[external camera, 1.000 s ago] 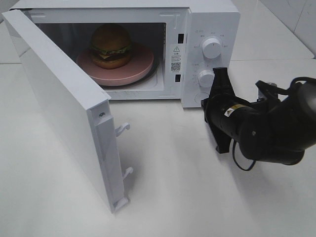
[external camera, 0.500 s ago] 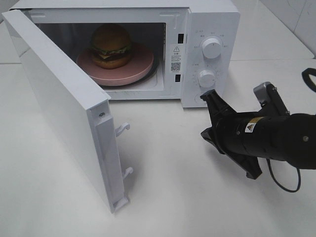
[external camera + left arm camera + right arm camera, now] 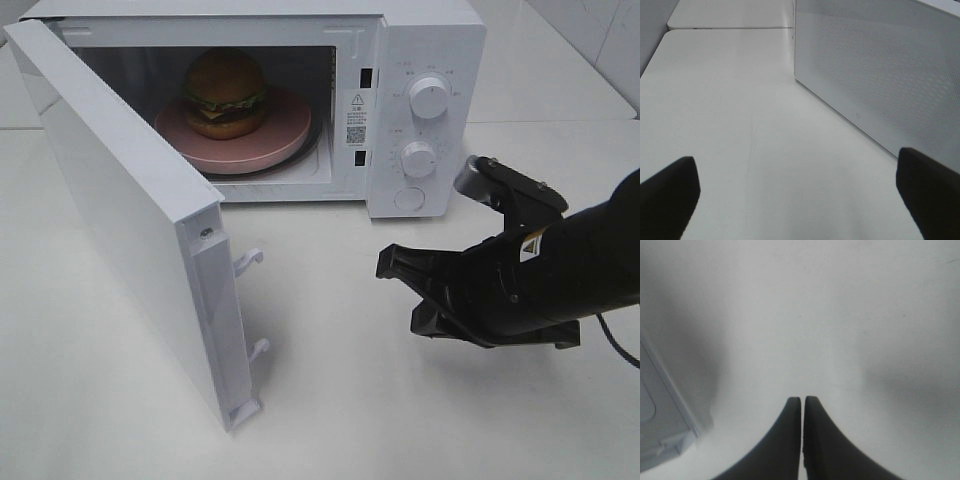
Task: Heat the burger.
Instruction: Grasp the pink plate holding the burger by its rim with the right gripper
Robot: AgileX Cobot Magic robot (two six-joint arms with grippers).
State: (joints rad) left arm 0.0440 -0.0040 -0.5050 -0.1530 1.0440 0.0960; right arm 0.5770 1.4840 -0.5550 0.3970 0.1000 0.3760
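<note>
One open door (image 3: 120, 200) faces right gripper (image 3: 385, 264), clenched empty; left gripper (image 3: 800, 195) spread, shown only by wrist view. Burger (image 3: 224, 92) on plate (image 3: 278, 140) in microwave (image 3: 430, 40).

High camera looking down at microwave (image 3: 440, 45) front, wrist cameras close over same white table (image 3: 340, 420)

Bright, all-white workspace.
A pale table (image 3: 340, 420) with a seam meets a white tiled wall (image 3: 610, 35); soft, even light.

Bench (image 3: 340, 420): white, smooth, plain.
Microwave (image 3: 440, 45): white, standing at the bench's far side.
Door (image 3: 120, 220): swung open, over the bench.
</note>
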